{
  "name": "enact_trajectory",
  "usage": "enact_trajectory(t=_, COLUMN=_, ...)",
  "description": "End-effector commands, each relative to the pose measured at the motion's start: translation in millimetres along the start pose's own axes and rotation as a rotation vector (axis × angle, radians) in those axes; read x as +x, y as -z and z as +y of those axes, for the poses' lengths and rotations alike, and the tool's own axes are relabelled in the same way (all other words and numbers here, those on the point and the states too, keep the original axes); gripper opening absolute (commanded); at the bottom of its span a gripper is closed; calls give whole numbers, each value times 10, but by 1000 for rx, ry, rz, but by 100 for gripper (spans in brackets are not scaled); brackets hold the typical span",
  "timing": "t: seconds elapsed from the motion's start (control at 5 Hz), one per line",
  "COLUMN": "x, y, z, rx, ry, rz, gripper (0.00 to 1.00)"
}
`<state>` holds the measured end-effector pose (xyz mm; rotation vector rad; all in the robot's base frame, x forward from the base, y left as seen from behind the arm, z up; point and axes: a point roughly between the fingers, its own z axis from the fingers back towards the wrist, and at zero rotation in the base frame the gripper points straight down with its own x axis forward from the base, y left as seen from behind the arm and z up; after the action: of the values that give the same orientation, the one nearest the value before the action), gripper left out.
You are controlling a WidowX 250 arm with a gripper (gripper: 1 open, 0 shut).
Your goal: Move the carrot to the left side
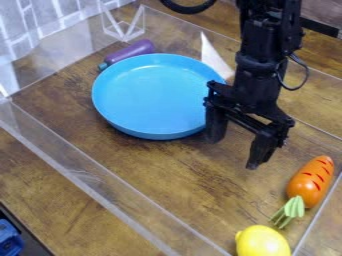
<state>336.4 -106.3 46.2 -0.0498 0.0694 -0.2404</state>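
Observation:
The carrot [311, 178] lies at the right edge of the wooden table, orange with dark grooves, its light green leafy top [290, 212] pointing toward the front. My gripper [238, 146] hangs open just left of the carrot, its black fingers pointing down with nothing between them. It stands beside the right rim of the blue plate, a short gap from the carrot.
A blue plate [123, 104] sits at the table's middle left, with a purple object [130, 53] behind it. A yellow lemon [263, 241] rests at the front right, next to the carrot's leaves. Clear plastic walls [80, 170] ring the table.

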Motion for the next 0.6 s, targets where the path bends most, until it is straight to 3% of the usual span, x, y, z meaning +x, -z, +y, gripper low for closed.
enact_trajectory(t=0.0, x=115, y=-152, z=-96, rx=-4, ry=24, rz=-70, gripper=100)
enact_trajectory(t=0.4, x=194, y=-114, z=-165, rx=-6, ry=34, rz=-97, gripper=100)
